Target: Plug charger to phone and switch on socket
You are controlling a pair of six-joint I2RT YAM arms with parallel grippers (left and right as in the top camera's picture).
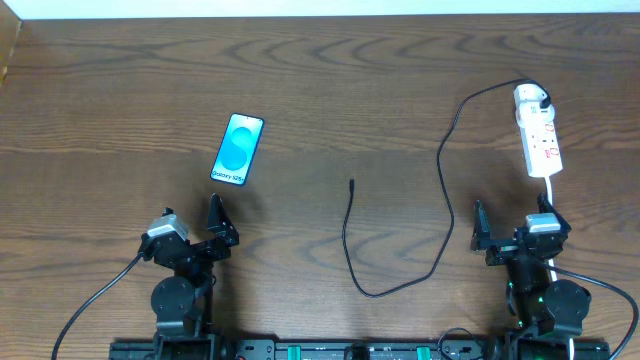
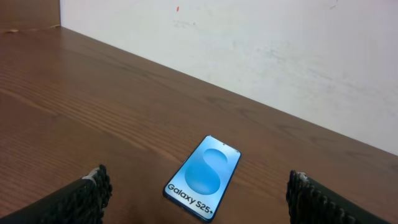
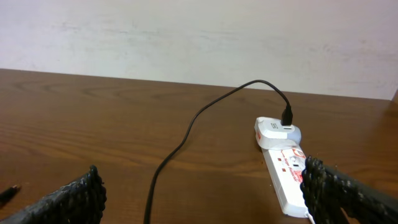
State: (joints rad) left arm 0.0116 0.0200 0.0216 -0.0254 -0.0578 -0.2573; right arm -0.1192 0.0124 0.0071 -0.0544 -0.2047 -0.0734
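The phone lies flat on the left of the wooden table, blue screen up; it also shows in the left wrist view. The charger cable runs from the socket at the far right in a loop to its plug tip at mid table. The socket also shows in the right wrist view, with the cable plugged in at its far end. My left gripper is open and empty, near the phone's near end. My right gripper is open and empty, just short of the socket.
A white wall rises behind the table's far edge. The socket's white cord runs toward the right arm's base.
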